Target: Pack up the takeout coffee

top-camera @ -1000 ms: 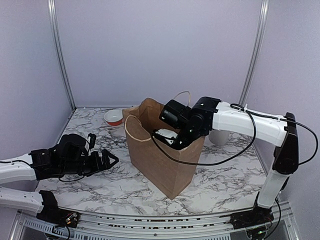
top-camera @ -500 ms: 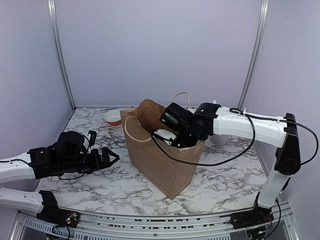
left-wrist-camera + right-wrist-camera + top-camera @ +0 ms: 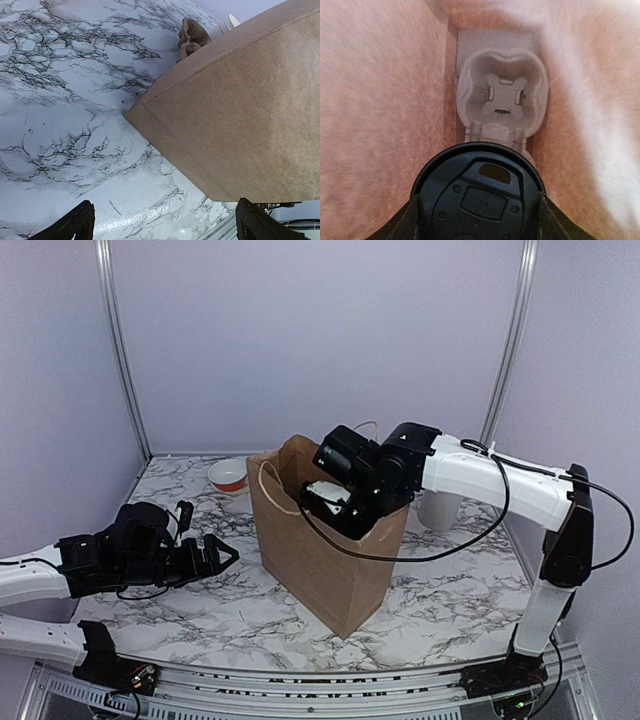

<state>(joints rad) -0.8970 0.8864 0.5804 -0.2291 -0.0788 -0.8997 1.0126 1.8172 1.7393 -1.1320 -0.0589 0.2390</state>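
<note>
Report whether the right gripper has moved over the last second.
Yes. The right gripper dipped, then rose and shifted left, away from the white cup.

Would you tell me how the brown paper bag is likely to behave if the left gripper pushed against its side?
The paper bag would probably dent rather than resist: its thin kraft walls look wavy at the rim. Standing tall on the smooth marble table, it may slide or tip. The right gripper, holding the takeout coffee inside, might steady it.
</note>
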